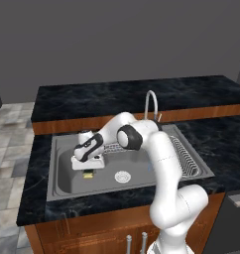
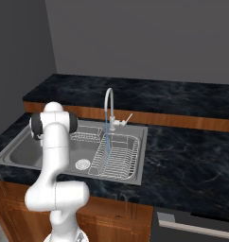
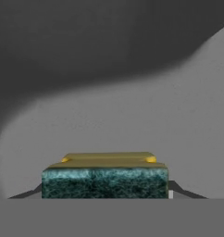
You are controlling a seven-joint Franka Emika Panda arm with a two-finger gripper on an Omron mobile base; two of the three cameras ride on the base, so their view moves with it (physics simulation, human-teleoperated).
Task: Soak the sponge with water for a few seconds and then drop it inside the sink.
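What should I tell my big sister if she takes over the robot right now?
Gripper: shut on the sponge, low over the left part of the sink.
Sponge: in the hand view it sits between the fingertips, green layer facing the camera.
Water: running from the faucet down onto the wire dish rack on the right side of the basin, well apart from the sponge.
Done: sponge picked up, tap running.
Left: whether it has been soaked cannot be told; if not, hold it under the stream a few seconds, then drop it in the sink.
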